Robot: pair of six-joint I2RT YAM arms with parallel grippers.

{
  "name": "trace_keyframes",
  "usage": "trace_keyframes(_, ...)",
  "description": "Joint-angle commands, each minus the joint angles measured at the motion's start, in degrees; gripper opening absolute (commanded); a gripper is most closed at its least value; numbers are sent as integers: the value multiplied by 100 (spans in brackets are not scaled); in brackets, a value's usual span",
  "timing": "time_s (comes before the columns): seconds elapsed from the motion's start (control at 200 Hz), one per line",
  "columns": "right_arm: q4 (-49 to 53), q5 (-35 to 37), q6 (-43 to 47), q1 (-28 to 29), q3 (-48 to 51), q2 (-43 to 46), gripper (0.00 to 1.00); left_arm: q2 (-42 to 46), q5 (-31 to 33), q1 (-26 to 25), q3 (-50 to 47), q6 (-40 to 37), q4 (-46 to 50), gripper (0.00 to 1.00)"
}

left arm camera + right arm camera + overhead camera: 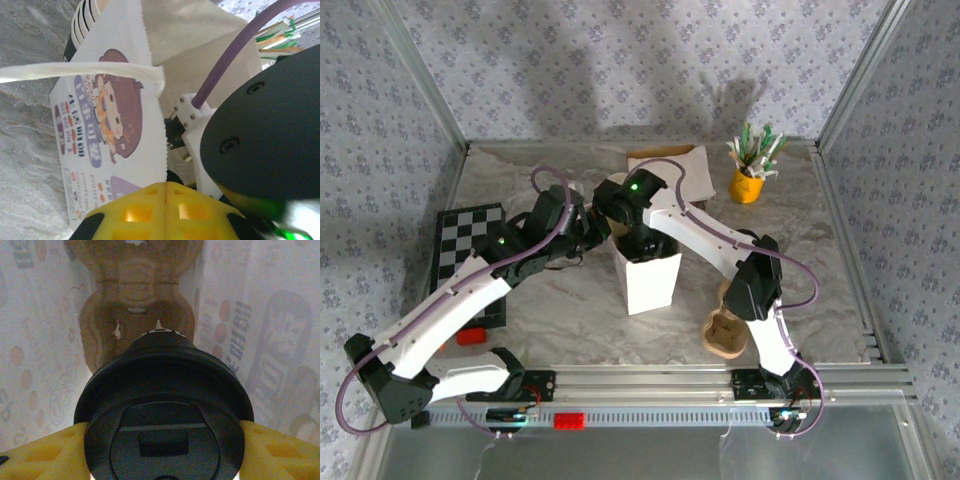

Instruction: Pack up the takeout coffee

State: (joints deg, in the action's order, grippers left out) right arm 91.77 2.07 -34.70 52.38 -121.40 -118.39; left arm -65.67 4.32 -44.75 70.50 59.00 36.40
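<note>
A white printed paper bag (650,285) stands upright mid-table. My right gripper (162,450) reaches down inside it, its yellow fingers (42,452) pressed on both sides of a black round lid (162,410). The takeout coffee's cup body is hidden under that lid. Below it, on the bag's floor, lies a brown cardboard cup carrier (135,300). My left gripper (165,187) is shut on the bag's serrated top edge (162,145), at the bag's left side (598,243). The bag's paper handle (75,72) sticks out to the left.
A second cardboard carrier (725,332) lies near the right arm's base. A yellow cup of green-white sticks (748,185) stands back right, with a flat brown sheet (665,165) behind the bag. A checkerboard (465,240) and red block (472,336) lie left. Stacked cups (85,20) stand beyond the bag.
</note>
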Motion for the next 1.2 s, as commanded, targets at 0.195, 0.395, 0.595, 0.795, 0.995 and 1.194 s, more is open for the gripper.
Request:
trace_keyframes(0.195,-61,-81,-90,-26,523,336,61,125,17,1,43,-135,-107,0)
trace_keyframes(0.395,-462,14,-298,-35,932,555,61,132,-9,1,25,-152,-134,0)
trace_keyframes(0.595,-791,-93,-298,-44,1172,607,61,89,-71,-7,71,-178,-125,0)
trace_keyframes(0.795,-1043,-245,-237,-52,1292,641,61,45,-61,-25,95,-187,-134,0)
trace_keyframes(0.995,-1265,-455,-179,-65,1392,759,61,28,-18,-24,93,-205,-102,0)
trace_keyframes(1.194,-1526,-576,-186,-96,1662,774,61,-24,-38,-22,130,-231,-90,0)
